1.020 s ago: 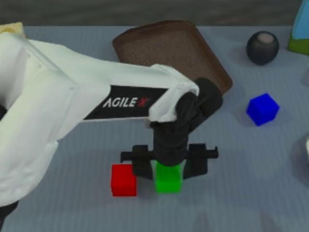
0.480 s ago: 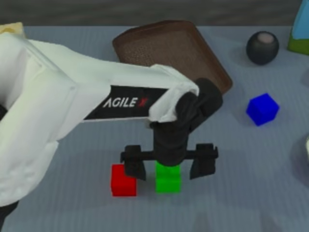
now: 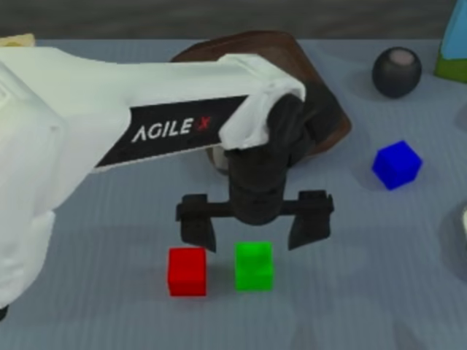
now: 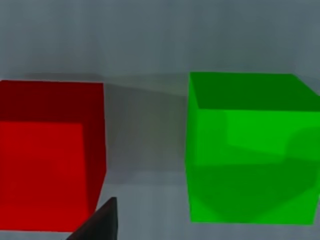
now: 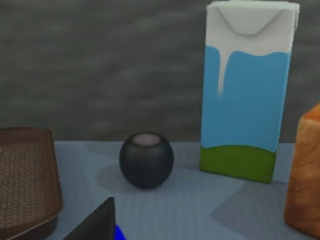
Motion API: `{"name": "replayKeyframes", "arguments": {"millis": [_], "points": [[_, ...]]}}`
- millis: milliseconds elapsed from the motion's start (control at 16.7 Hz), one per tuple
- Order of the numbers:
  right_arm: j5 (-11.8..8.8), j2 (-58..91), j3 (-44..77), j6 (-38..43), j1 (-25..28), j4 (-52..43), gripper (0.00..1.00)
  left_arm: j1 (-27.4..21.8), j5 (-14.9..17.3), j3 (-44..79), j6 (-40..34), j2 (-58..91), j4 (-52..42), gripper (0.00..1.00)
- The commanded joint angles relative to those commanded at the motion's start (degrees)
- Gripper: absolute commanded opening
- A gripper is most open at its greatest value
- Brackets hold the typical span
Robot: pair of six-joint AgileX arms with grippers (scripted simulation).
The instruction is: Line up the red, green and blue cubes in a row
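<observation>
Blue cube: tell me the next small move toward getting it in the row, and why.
Probably swing over to the blue cube. The red cube and green cube already sit side by side, apart, and the left end effector hangs open above them, holding nothing. Blue lies alone, far to the right, near the parked right arm, which may suit better.

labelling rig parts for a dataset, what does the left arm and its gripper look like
The left arm has a bulky white shell with a black panel along the forearm carrying white "AGILE X" lettering, the X partly red. Its wrist is a matte black, rounded housing. The left gripper is black too: a flat crossbar with two blocky, tapered fingers. No cables show.
</observation>
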Motion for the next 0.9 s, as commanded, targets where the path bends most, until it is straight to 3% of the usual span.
{"name": "replayKeyframes", "arguments": {"millis": [540,900], "points": [[-0.07,1.74,1.74,-0.23,0.27,-1.17,1.00,0.62,-0.11,0.19,0.71,-2.87,-1.64,1.00],[-0.13,21.50,20.77,-2.55,2.18,-12.76,1.00,8.53,-0.65,-14.94,6.17,-20.61,7.63,1.00]]}}
